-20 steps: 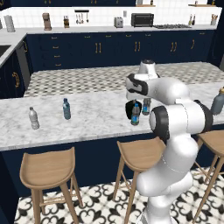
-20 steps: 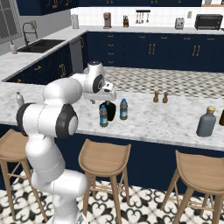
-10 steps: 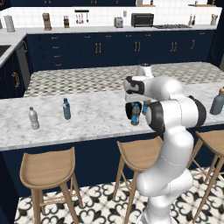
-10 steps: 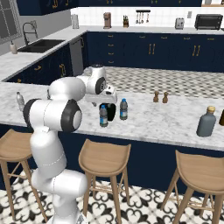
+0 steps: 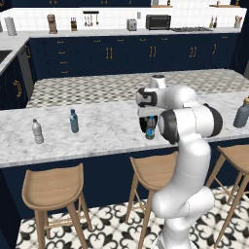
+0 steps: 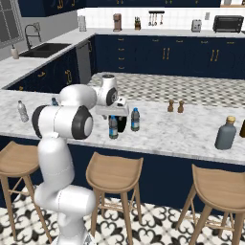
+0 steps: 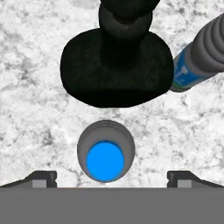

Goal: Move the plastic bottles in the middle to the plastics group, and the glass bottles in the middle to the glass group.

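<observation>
Water bottle (image 7: pixel 105 156) w/ blue cap sits directly under gripper (image 7: pixel 112 178), jaws wide, nothing held; black bottle (image 7: pixel 116 65) just beyond.

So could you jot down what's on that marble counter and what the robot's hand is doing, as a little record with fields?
hand: open, directly above a blue-capped water bottle, not touching it
middle cluster: that bottle, a second water bottle and a squat black bottle
plastics group: pale white-capped bottle and teal bottle, at the counter's left
glass group: tall grey bottle with orange top, at the right
also on counter: two brown shakers
</observation>
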{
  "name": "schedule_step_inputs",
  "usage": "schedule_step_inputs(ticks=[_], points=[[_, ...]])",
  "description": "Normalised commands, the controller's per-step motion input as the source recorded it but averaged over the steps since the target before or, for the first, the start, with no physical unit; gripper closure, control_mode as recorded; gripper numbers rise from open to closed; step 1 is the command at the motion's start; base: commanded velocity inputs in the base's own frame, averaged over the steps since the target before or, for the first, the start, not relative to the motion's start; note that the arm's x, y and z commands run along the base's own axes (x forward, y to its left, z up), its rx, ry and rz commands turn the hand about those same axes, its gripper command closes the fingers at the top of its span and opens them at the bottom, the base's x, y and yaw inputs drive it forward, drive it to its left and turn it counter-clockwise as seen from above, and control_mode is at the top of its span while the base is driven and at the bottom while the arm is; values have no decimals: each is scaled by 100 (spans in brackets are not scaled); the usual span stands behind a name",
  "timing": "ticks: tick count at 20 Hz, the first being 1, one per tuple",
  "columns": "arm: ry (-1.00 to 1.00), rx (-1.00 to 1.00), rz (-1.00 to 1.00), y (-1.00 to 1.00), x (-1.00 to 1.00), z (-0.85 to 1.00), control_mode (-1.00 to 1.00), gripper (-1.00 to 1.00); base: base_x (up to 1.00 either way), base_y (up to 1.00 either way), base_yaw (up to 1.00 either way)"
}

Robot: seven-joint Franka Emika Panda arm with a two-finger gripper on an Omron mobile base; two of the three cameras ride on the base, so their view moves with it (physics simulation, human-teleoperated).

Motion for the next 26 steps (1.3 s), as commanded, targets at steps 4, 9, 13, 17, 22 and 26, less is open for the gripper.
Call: schedule_step_inputs(ticks=[4, 9, 13, 17, 22, 26], points=[[4, 0, 0, 0, 18, -6, -100, -100, 0, 0, 0], [2, 0, 0, 0, 14, -3, -100, -100, 0, 0, 0], [0, 0, 0, 0, 4, -13, -100, -100, 0, 0, 0], [1, 0, 0, 0, 0, -17, -100, 100, 0, 0, 0], [2, 0, 0, 0, 0, -3, -100, 100, 0, 0, 0], [0, 0, 0, 0, 0, 0, -100, 100, 0, 0, 0]])
